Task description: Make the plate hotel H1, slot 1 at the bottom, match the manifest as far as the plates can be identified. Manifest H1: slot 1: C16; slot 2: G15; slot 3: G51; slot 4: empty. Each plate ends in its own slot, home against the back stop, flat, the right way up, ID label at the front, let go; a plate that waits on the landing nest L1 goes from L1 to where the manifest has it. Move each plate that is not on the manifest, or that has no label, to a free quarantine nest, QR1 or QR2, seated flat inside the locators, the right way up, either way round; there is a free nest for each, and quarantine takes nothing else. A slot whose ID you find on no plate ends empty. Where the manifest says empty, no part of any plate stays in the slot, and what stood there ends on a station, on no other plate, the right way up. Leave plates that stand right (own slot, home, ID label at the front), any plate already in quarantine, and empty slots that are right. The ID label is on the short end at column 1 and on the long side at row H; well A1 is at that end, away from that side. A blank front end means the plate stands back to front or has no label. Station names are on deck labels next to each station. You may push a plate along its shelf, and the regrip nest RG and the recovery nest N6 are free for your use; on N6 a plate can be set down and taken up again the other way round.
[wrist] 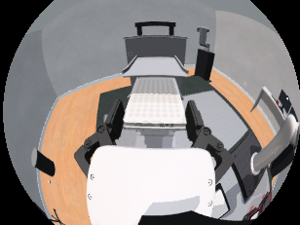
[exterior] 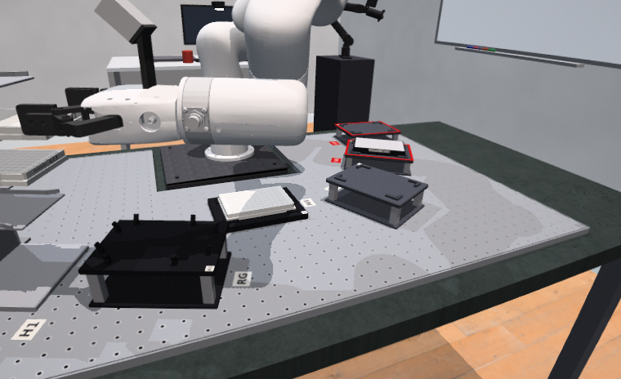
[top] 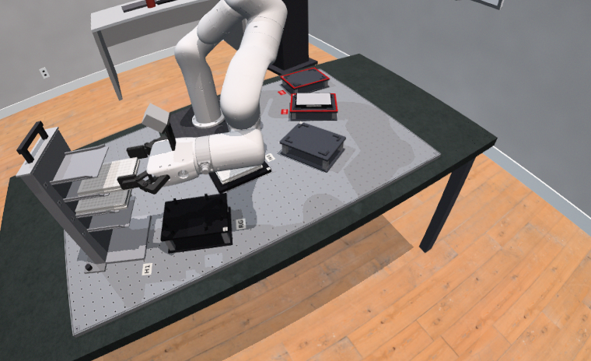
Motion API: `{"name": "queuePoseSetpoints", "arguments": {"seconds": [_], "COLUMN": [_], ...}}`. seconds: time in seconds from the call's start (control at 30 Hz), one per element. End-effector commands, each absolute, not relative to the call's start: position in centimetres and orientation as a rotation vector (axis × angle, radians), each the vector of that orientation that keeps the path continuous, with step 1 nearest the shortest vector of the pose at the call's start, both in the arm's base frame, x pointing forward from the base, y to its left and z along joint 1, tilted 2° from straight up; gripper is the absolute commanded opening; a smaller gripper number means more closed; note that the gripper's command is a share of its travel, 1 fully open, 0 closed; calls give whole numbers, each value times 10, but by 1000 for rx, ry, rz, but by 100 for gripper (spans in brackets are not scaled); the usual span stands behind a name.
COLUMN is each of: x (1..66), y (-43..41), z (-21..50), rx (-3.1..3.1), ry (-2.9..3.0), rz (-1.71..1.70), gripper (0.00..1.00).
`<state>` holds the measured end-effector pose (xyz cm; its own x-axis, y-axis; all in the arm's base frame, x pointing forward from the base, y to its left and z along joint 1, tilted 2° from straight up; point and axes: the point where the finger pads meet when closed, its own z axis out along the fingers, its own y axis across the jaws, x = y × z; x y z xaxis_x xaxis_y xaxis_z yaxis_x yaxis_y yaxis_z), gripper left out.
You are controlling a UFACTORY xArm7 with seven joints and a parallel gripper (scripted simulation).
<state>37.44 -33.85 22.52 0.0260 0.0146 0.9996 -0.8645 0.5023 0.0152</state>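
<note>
The plate hotel H1 (top: 64, 188) stands at the table's left end, its shelves facing the arm. My gripper (top: 129, 168) reaches level into it and is shut on the long sides of a white well plate (top: 116, 172) that is only partway into the slot under the empty top shelf. In the wrist view the plate (wrist: 154, 100) runs straight ahead between the fingers. A second plate (top: 103, 201) lies on the shelf below. Another white plate (exterior: 256, 202) sits on a flat black nest near the arm's base. I can read no ID labels.
The black RG nest (top: 197, 222) stands empty in front of the hotel. A dark grey raised nest (top: 312, 144) is empty. Of the two red-edged quarantine nests, the far nest (top: 304, 79) is empty and the near nest (top: 313, 102) holds a white plate.
</note>
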Motion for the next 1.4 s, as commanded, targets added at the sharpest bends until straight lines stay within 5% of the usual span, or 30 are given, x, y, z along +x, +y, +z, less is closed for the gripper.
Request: {"name": "queuePoseSetpoints", "arguments": {"seconds": [0.0, 1.37], "x": [374, 365], "y": [-341, -356], "z": [227, 227], "rx": [808, 808], "ry": [-1385, -1385], "rz": [812, 812], "gripper": [0, 0]}}
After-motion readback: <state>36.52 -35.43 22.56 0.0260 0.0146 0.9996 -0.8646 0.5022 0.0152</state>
